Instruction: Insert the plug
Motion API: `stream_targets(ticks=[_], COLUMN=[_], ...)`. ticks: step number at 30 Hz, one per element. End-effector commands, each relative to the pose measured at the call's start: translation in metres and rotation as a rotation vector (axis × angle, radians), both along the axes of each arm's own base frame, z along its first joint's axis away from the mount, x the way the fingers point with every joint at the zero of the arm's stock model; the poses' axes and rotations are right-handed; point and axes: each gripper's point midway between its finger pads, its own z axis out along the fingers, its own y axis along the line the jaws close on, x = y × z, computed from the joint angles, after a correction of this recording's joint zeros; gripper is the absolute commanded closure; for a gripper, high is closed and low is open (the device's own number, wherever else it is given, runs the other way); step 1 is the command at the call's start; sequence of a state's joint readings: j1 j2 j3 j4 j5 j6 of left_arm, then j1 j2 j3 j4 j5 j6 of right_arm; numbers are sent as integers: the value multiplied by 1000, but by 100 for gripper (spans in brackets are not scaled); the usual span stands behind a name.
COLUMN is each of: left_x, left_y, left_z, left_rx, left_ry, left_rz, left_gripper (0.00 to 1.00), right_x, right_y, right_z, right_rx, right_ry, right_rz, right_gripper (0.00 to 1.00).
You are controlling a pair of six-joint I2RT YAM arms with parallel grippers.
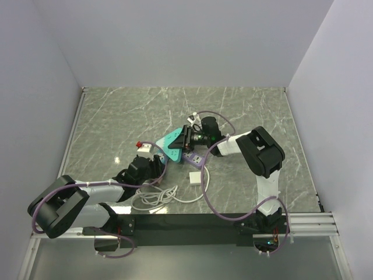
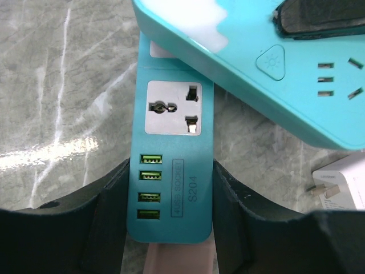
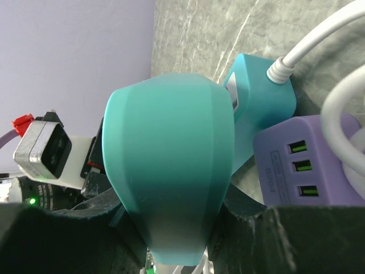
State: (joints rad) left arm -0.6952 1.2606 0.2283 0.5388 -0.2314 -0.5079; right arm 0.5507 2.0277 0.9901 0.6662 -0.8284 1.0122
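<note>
Left claw (image 2: 170, 197): slim strip (image 2: 197, 149), right claw (image 3: 171, 231): wide strip (image 3: 171, 142); plug (image 1: 194, 177) loose

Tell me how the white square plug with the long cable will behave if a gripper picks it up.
The plug looks like a rigid, flat block, so it should probably keep its shape when squeezed. Its smooth white faces may be slippery. The cable lies in loose loops, so it is likely floppy and would trail behind.

The left arm (image 1: 87, 201) stretched low and forward with the left hand (image 2: 171, 174) clamped on a slim teal strip (image 2: 171, 137), while the right arm (image 1: 262, 154) folded inward, the right hand (image 3: 171, 212) gripping a broad teal strip (image 3: 168, 154).
</note>
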Motion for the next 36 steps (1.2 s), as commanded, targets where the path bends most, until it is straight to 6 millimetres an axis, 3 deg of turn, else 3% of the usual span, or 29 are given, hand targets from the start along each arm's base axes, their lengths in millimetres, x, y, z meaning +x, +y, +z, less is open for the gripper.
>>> stream_targets(ticks=[1,6,25,36], left_x=[6,6,11,9], left_y=[-11,-11,-9,-10], left_z=[21,21,17,19], left_rx=[-58,-55,-34,-41], left_ry=[-70,-68,-49,-56], left_rz=[-24,-21,6,3], left_gripper=[100,100,100,100], right_x=[8,11,-9,8], right_y=[-25,-33,-48,-75], right_z=[-14,-9,-42,-61], right_rx=[-55,-74,-180,-286], right_ry=[33,15,93,144], right_rz=[-58,-71,-55,-186], right_gripper=[100,100,100,100])
